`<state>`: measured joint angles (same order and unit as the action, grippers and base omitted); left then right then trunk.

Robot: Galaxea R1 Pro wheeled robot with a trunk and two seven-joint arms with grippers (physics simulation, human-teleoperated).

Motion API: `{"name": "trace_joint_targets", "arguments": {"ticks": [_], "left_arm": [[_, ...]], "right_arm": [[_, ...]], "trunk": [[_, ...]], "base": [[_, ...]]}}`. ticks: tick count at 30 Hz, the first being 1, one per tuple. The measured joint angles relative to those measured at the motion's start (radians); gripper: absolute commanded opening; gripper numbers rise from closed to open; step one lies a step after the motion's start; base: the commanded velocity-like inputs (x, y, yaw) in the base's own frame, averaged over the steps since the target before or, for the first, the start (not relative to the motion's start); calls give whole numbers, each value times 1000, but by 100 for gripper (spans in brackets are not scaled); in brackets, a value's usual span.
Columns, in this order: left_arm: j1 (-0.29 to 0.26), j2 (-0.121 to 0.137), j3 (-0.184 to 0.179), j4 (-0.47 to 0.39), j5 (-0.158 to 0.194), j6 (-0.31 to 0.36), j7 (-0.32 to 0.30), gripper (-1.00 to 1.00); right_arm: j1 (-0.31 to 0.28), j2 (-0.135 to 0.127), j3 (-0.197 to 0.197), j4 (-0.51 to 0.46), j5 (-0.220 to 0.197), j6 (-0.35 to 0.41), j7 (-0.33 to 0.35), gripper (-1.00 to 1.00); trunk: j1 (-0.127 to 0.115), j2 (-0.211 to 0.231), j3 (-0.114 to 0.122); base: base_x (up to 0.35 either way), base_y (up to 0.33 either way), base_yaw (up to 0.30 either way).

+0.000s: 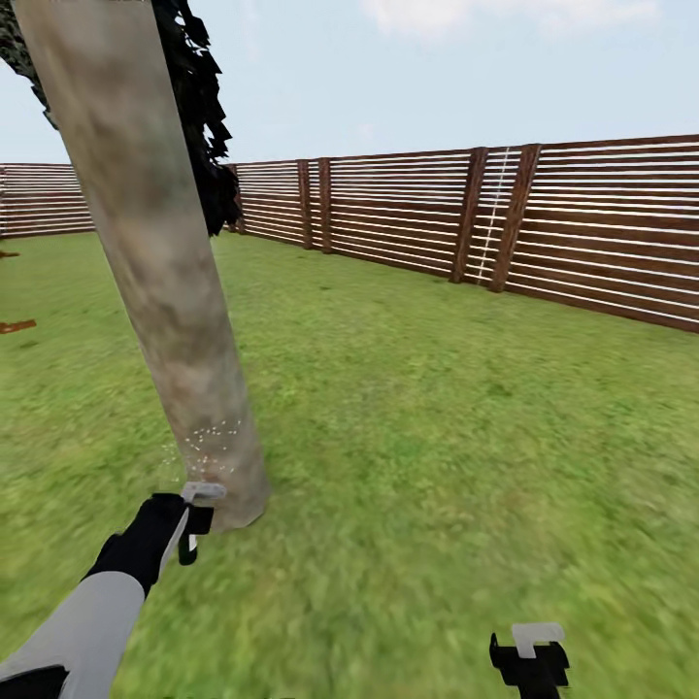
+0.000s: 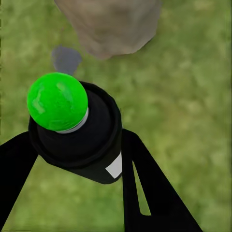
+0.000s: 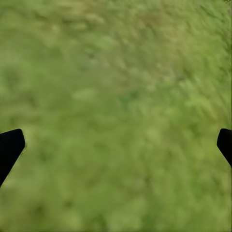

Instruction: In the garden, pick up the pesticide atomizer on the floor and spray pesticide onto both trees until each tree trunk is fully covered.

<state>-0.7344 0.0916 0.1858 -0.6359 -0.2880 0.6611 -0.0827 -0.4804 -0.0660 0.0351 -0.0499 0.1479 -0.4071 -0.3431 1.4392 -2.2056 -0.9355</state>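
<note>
The lawn (image 1: 437,437) runs from the near edge of the head view back to a brown slat fence (image 1: 544,218) that bounds its far and right sides; under the right wrist camera the grass is a bare green blur. A pale grey-brown trunk (image 1: 155,272) rises from the near-left part of the lawn, leaning in the head view toward the upper left corner, with dark foliage (image 1: 209,126) behind its upper part; its flared base (image 2: 113,24) sits on the grass in the left wrist view, with a small grey patch (image 2: 66,58) on the ground just beside it. A scatter of fine white specks (image 1: 209,442) hangs against the lower trunk, just above the left gripper (image 1: 194,515). That gripper, at the end of a grey and black arm (image 1: 87,612), is closed around the atomizer (image 2: 79,133); the dark cylinder stands between the two black fingers (image 2: 145,183), close to the trunk base but not touching it, and its top shows as a bright green ball (image 2: 57,101). The right gripper (image 1: 531,660) hangs low over the lawn's near-right part, well apart from the trunk; its black fingertips (image 3: 9,147) stand far apart at opposite edges of the right wrist view with grass between them.
</note>
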Motion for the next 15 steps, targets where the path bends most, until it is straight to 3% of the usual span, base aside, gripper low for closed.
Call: {"name": "trace_joint_targets", "arguments": {"ticks": [3, 6, 8, 11, 15], "left_arm": [[0, -1, 0, 3, 0, -18, 1, -100], [2, -13, -2, 5, -1, -44, 2, -100], [7, -20, -6, 5, -8, -72, 35, -100], [8, -56, -8, 4, -9, -78, 91, -100], [8, -68, -6, -5, -14, -78, 102, -100]], "right_arm": [[0, 0, 0, 0, 0, 0, 0, 100], [1, -1, 0, 0, 0, 0, -1, 100], [0, -1, 0, 1, 0, 0, -1, 100], [0, -2, 0, 1, 0, 0, -2, 100], [0, -2, 0, 1, 0, 0, -2, 100]], "trunk": [[0, 0, 0], [0, 0, 0], [0, 0, 0], [0, 0, 0], [0, 0, 0]], "base": [[3, 0, 248], [165, -124, 40], [203, -195, 4], [95, -251, 1], [-101, -270, 0]]}}
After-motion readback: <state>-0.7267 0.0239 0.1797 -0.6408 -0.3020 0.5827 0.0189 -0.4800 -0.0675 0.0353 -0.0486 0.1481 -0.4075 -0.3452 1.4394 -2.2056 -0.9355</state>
